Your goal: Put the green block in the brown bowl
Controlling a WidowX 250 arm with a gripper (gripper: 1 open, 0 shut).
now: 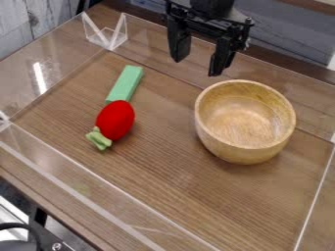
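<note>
The green block (pixel 127 81) is a flat light-green bar lying on the wooden table left of centre, its lower end touching a red ball-like object (pixel 116 118). The brown bowl (pixel 245 120) is a round wooden bowl standing upright on the right, with nothing inside. My gripper (pixel 197 56) hangs above the back of the table, beyond the bowl's far-left rim and to the right of the block. Its black fingers (pixel 221 58) point down with a clear gap between them, open and holding nothing.
The red ball-like object has a small green stub (pixel 100 140) at its lower end. Clear plastic walls (pixel 39 83) ring the table (pixel 170 186), with a folded clear piece (pixel 105 34) at the back left.
</note>
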